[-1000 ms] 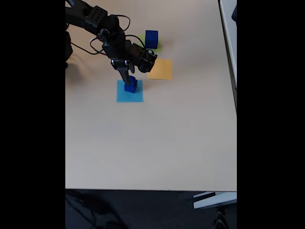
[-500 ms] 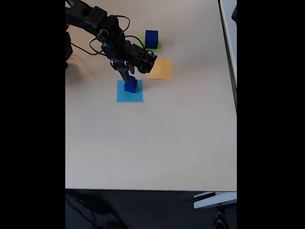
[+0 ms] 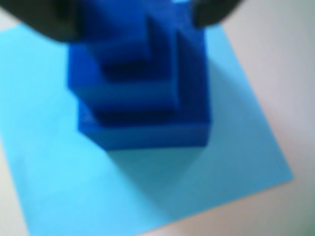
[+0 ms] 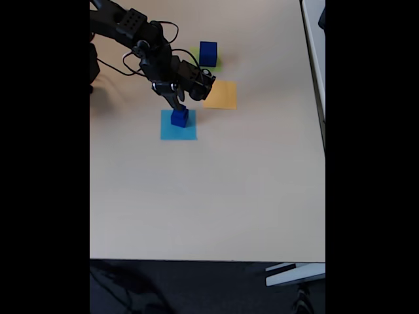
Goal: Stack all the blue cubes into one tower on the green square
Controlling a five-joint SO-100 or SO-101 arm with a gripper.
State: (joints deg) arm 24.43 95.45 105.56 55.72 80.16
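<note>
A large blue cube stands on the green square at the back of the table. Three more blue cubes stand on a light blue paper square. In the wrist view the two smaller cubes sit stacked on top of the wider cube, all blurred, with the light blue paper under them. In the fixed view they read as one dark blue block. My gripper's fingers are around that stack's small top cube. Its dark fingertips stand a little apart on either side, and it is closing.
An orange-yellow paper square lies right of the gripper, between the light blue and green squares. The arm and its cables reach in from the back left. The table's front edge is far from the work area.
The gripper has closed further at the cubes on the light blue square. The cubes have stayed where they were.
</note>
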